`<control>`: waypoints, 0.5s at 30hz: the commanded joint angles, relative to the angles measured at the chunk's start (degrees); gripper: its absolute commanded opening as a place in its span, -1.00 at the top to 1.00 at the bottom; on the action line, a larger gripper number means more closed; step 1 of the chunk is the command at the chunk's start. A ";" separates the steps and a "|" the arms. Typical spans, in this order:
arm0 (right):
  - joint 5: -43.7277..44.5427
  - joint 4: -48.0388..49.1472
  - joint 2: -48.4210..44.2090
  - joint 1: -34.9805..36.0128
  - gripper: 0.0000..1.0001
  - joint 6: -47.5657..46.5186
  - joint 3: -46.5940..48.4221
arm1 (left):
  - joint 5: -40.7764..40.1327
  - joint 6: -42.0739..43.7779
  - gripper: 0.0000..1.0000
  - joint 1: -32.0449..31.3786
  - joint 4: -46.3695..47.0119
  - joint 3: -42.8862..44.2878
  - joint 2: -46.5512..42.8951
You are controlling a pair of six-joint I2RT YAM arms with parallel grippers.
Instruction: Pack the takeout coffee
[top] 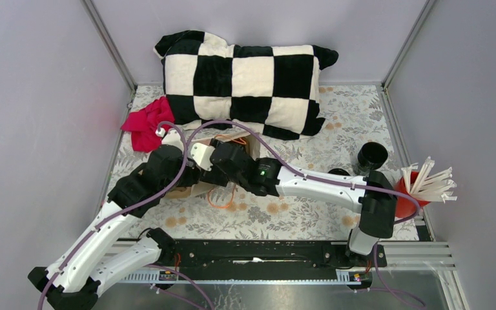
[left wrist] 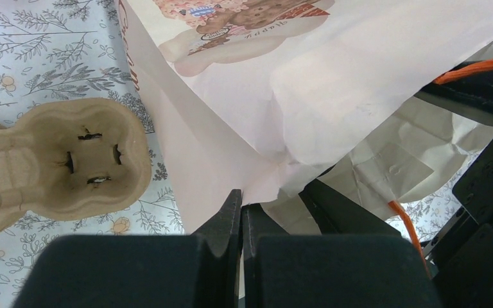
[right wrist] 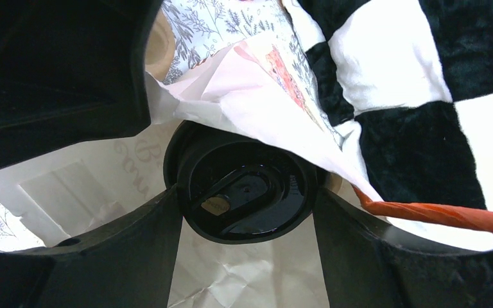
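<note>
In the left wrist view the left fingers (left wrist: 239, 215) are pressed together, pinching the lower edge of a white printed paper bag (left wrist: 308, 83). A brown pulp carrier (left wrist: 58, 160) lies just beside the bag on the floral table (left wrist: 32, 58), at the left of the frame. In the right wrist view the right fingers (right wrist: 164, 237) stand wide, gripping a lidded black cup (right wrist: 244, 192) by its sides at the bag's mouth. In the top view a second black cup (top: 372, 155) stands right of centre, near a red cup of straws (top: 408, 197). Farthest back lie a red cloth (top: 143, 126) and a checkered cushion (top: 245, 81).
</note>
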 commanded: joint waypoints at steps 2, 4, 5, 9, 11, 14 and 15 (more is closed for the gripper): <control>-3.56 4.94 3.15 -0.89 0.70 -0.63 -0.38 | 1.91 0.63 1.00 -0.67 2.94 0.79 -0.02; -1.09 4.29 3.38 -0.98 0.71 0.73 -0.43 | 0.62 0.06 1.00 -0.64 2.19 1.05 -0.42; -0.36 3.89 2.65 -1.11 0.72 1.50 -0.87 | -0.52 -0.22 1.00 -0.66 1.96 1.06 -0.86; 0.42 5.63 -1.70 -1.91 0.71 3.37 -5.29 | -3.58 -1.77 1.00 -0.67 0.60 0.96 -2.28; 0.58 6.16 -3.40 -2.56 0.71 4.48 -6.81 | -4.98 -2.39 1.00 -0.67 -0.46 1.21 -2.41; -0.24 7.67 -5.25 -3.49 0.71 5.32 -9.33 | -6.90 -2.73 1.00 -0.67 -1.76 1.92 -2.32; -0.82 7.93 -5.38 -3.63 0.71 5.06 -9.72 | -7.11 -2.71 1.00 -0.67 -1.78 2.02 -2.42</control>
